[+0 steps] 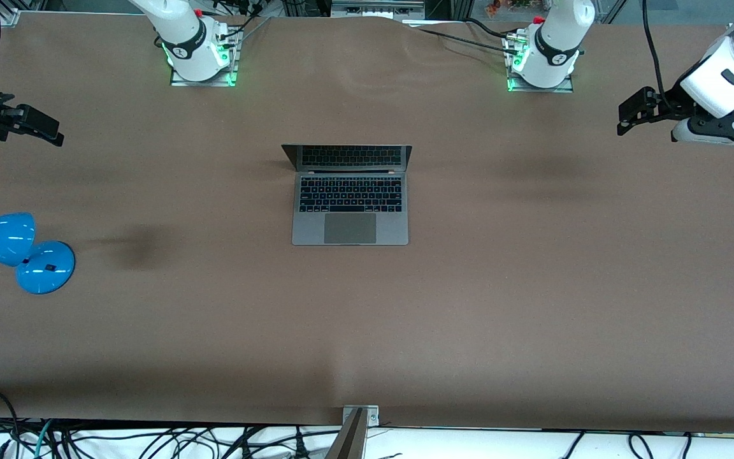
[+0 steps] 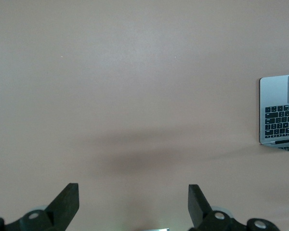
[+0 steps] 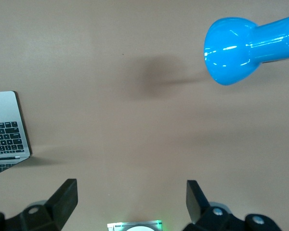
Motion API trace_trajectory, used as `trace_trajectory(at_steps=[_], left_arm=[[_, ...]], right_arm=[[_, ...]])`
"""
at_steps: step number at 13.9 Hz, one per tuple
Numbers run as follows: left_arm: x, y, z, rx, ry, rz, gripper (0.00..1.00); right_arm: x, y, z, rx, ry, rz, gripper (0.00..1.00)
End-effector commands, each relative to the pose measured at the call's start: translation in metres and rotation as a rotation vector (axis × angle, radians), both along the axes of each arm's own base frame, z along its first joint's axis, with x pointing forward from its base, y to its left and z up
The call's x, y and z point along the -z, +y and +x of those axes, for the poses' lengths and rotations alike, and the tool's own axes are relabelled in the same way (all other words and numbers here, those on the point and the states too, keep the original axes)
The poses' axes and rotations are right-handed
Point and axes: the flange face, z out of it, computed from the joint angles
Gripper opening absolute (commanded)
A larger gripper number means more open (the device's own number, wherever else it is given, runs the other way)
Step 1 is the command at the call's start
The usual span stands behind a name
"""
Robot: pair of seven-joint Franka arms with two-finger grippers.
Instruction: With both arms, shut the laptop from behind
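Observation:
The space-grey laptop (image 1: 350,197) lies open in the middle of the brown table, with its black keyboard and trackpad facing up and its lid raised on the side toward the arm bases. An edge of the laptop (image 2: 279,115) shows in the left wrist view, and a corner of the laptop (image 3: 5,130) in the right wrist view. My left gripper (image 1: 627,120) hangs open in the air over the left arm's end of the table, well away from the laptop. My right gripper (image 1: 48,127) hangs open over the right arm's end. Bare table shows between both pairs of fingers.
A blue desk lamp (image 1: 16,248) stands at the right arm's end of the table, nearer the front camera than the right gripper; its shade (image 3: 241,45) shows in the right wrist view. The arm bases (image 1: 201,57) stand along the table's edge. Cables hang below the near edge.

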Motion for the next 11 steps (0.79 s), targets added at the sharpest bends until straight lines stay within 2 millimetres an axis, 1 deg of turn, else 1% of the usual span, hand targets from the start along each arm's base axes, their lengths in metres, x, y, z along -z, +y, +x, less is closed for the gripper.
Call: trace_trajectory(at_steps=[1,3,5,8,9,11], left_arm=[[-0.005,-0.006,0.001,0.003,0.021,0.015,1.00],[-0.004,-0.009,0.000,0.003,0.027,0.017,1.00],[-0.002,-0.017,-0.003,0.004,0.040,0.011,1.00],[0.001,-0.047,-0.005,0.018,0.044,0.022,1.00],[0.001,-0.053,-0.005,0.012,0.041,0.023,1.00],[0.004,-0.078,-0.008,0.010,0.043,0.031,1.00]], right_arm=[[-0.004,0.003,-0.004,-0.001,0.002,0.017,1.00],[-0.003,0.002,-0.004,-0.001,0.003,0.017,1.00],[-0.003,0.002,-0.004,-0.001,0.003,0.017,1.00],[-0.003,0.003,-0.004,-0.003,0.003,0.017,1.00],[-0.003,0.003,-0.004,-0.003,0.003,0.017,1.00],[-0.003,0.002,-0.004,-0.001,0.003,0.017,1.00]])
